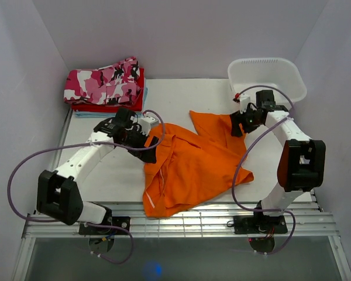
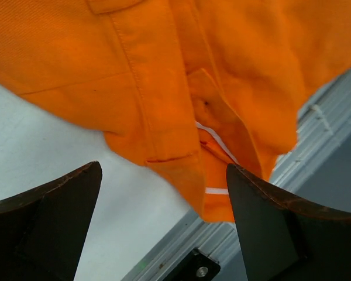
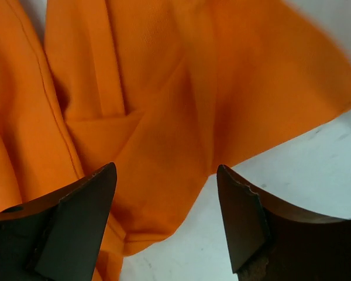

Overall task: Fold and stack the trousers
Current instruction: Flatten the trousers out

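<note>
1. Judging by how things lie, the job looks partway done. A stack of folded trousers (image 1: 105, 88) sits at the far left corner, pink camouflage on top of red, with something pale blue beneath.
2. The orange trousers (image 1: 193, 167) lie unfolded and rumpled in the middle of the table (image 1: 114, 175), their near edge spilling onto the slatted strip at the front. They are yet to be folded and carried to the stack.
3. The left gripper (image 1: 151, 150) hangs at the cloth's left edge, fingers spread wide with nothing between them.
4. The right gripper (image 1: 240, 125) hovers at the cloth's far right corner, jaws less wide, holding nothing.
5. A white basket (image 1: 293, 88) stands at the far right corner; I cannot see whether anything is inside.
6. The tabletop is plain white, and pale bare walls close it in on three sides.
</note>
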